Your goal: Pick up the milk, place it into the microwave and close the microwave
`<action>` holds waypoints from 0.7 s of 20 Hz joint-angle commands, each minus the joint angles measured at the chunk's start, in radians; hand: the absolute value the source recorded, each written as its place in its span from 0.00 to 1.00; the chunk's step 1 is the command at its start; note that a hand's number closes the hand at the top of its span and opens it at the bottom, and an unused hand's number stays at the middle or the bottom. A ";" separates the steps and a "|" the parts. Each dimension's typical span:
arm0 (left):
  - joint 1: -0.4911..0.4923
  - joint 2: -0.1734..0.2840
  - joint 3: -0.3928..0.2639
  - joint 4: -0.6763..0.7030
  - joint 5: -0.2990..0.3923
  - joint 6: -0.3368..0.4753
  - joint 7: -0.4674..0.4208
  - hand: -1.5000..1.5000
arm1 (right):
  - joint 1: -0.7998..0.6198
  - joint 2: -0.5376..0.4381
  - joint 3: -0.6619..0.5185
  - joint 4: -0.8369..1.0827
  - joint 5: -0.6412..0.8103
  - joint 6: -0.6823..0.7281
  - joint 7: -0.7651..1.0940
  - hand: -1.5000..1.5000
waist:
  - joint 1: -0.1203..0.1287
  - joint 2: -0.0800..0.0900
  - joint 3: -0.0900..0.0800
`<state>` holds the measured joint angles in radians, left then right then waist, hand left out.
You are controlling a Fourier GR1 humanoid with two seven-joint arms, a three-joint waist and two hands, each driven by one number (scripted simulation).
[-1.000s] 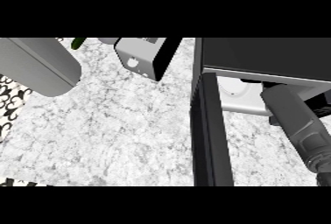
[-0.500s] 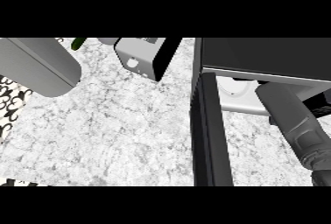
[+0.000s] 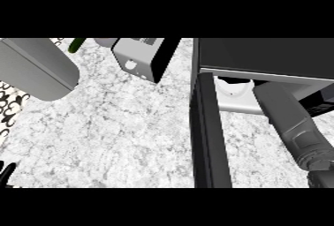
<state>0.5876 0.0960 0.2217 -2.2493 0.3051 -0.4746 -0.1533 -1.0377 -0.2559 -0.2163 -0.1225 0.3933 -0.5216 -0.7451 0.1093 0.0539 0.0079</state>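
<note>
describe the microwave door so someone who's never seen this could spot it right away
Start at the dark microwave in the upper right. From its left corner a long black slab, the microwave door, stands open and runs down to the lower edge. Unlike the grey forearm beside it, it is flat and straight-edged.

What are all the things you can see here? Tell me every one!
Counter: one, white-grey marble, fills the left and middle.
Microwave: one, dark, upper right.
Microwave door: one, black, open, seen edge-on down the middle.
White thing: one, inside the microwave, partly hidden; cannot tell what it is.
Boxy appliance: one, grey and black, top centre.
Green item: one, top left, mostly cut off.
Right forearm: one, grey, reaching into the microwave; hand hidden.
Rounded object: one, grey, upper left.
Left hand: black, lower left edge.
</note>
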 commanded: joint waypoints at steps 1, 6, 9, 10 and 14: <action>-0.019 0.003 -0.032 0.011 -0.012 -0.029 -0.009 0.00 | -0.006 0.000 -0.042 -0.001 -0.047 0.124 -0.039 0.00 | -0.014 -0.011 -0.003; -0.033 -0.025 -0.095 0.001 -0.046 -0.027 0.007 0.00 | 0.048 0.001 -0.093 -0.001 -0.102 0.234 -0.110 0.00 | -0.038 -0.023 -0.004; -0.046 -0.023 -0.115 -0.026 -0.038 -0.016 0.051 0.00 | 0.086 0.024 -0.130 -0.001 -0.146 0.324 -0.155 0.00 | -0.050 -0.027 -0.004; -0.066 -0.058 -0.178 -0.026 -0.104 0.004 0.059 0.00 | 0.094 0.045 -0.125 0.004 -0.142 0.315 -0.149 0.00 | -0.062 -0.031 -0.004; -0.060 -0.076 -0.245 -0.006 -0.134 -0.009 0.075 1.00 | 0.149 -0.001 -0.150 0.005 -0.179 0.485 -0.178 0.00 | -0.075 -0.039 -0.005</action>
<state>0.5219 0.0421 0.0380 -2.2672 0.2092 -0.4742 -0.0813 -0.9323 -0.2286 -0.3434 -0.1197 0.2458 -0.1691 -0.8931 0.0474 0.0232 0.0037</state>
